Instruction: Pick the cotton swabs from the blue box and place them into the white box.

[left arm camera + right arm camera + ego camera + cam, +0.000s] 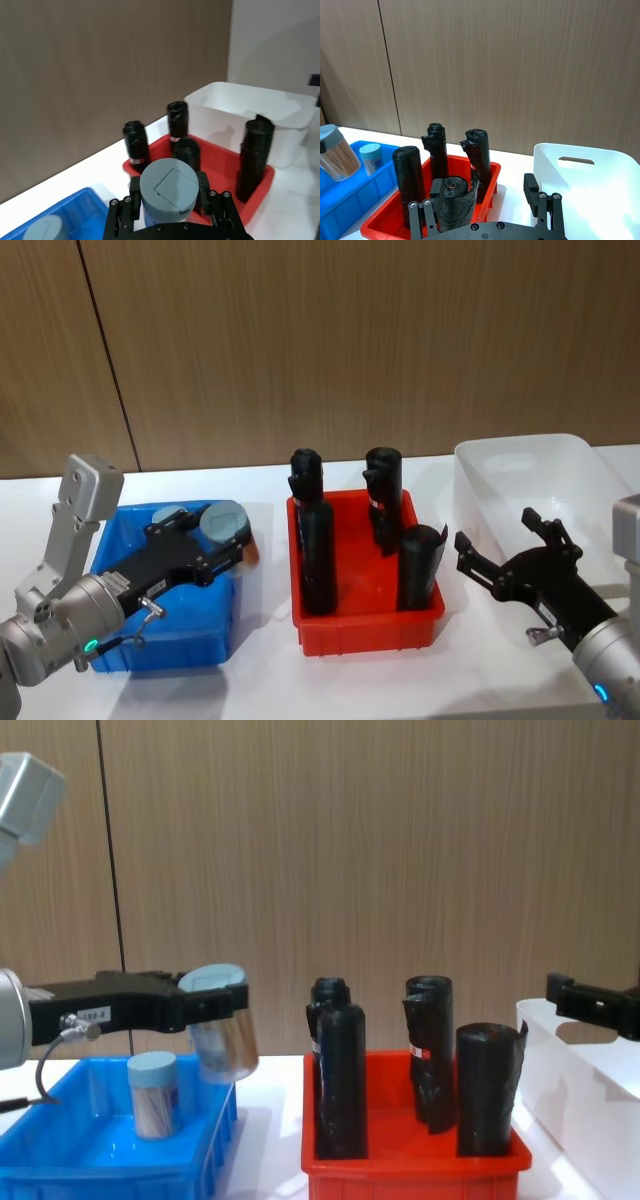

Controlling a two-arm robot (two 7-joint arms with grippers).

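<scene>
My left gripper (226,543) is shut on a cotton swabs jar (227,522) with a pale blue lid. It holds the jar tilted above the right end of the blue box (170,648). The same jar (168,192) sits between the gripper's fingers in the left wrist view and hangs over the box's rim in the chest view (222,1038). A second cotton swabs jar (153,1095) stands upright inside the blue box (100,1175). The white box (560,455) is at the far right. Beside its left wall my right gripper (497,530) is open, holding nothing.
A red tray (370,628) with several upright black wrapped rolls (318,560) stands between the blue box and the white box. The rolls rise well above the tray's rim. A wood-panelled wall runs behind the white table (260,680).
</scene>
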